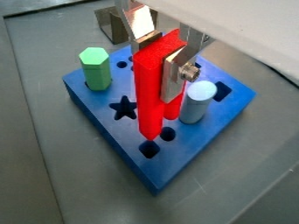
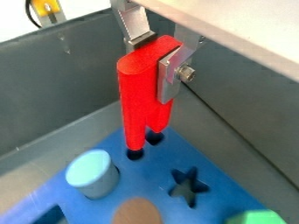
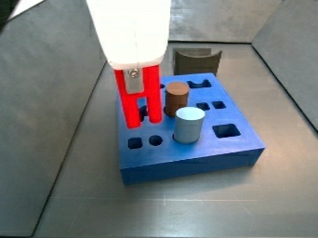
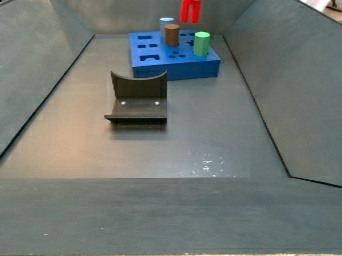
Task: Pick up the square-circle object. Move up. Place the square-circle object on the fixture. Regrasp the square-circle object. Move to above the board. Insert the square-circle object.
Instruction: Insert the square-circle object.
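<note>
The square-circle object (image 1: 156,87), clamped upright in the gripper (image 1: 158,61) jaws, is held over the board (image 1: 111,140), insertion remaining.

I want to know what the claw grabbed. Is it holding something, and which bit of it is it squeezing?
Yes. The gripper holds the red square-circle object by its upper end, with the rest hanging down just above the blue board.
</note>
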{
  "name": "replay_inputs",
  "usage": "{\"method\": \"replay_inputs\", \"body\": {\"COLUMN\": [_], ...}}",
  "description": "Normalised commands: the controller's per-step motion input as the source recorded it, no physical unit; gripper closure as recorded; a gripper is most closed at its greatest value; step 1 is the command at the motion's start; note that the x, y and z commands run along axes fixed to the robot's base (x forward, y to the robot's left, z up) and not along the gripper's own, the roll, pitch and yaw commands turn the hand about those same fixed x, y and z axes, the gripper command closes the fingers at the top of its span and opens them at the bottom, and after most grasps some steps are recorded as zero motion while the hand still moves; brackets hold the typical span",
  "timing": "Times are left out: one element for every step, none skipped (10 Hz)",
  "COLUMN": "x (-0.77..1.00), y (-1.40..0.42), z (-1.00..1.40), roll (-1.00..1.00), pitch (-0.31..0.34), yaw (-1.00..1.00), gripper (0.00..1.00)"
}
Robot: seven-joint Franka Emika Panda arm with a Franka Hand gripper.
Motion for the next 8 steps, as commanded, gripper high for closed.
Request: {"method": "replay_inputs", "body": {"x": [-0.09,0.1,0.23,0.19,0.18,0.0,-0.25,-0.41], "y": [-0.43,-0.28,-0.26,-0.04,0.1,0.21,0.32,0.14], "z": [-0.26,-0.46,-0.25,0.0,0.0,0.0,-0.02,-0.09], "roll": [0.04,0.0,0.0,0.0,0.0,0.01,0.01,0.05], "pitch": [-0.199,-0.121,-0.06,0.019,0.047,0.027,0.003,0.0], "yaw": [0.21,0.09,0.05,-0.04,-0.08,-0.17,-0.28,-0.42], "gripper": [1.0,1.0,1.0,1.0,1.0,1.0,1.0,1.0]}}
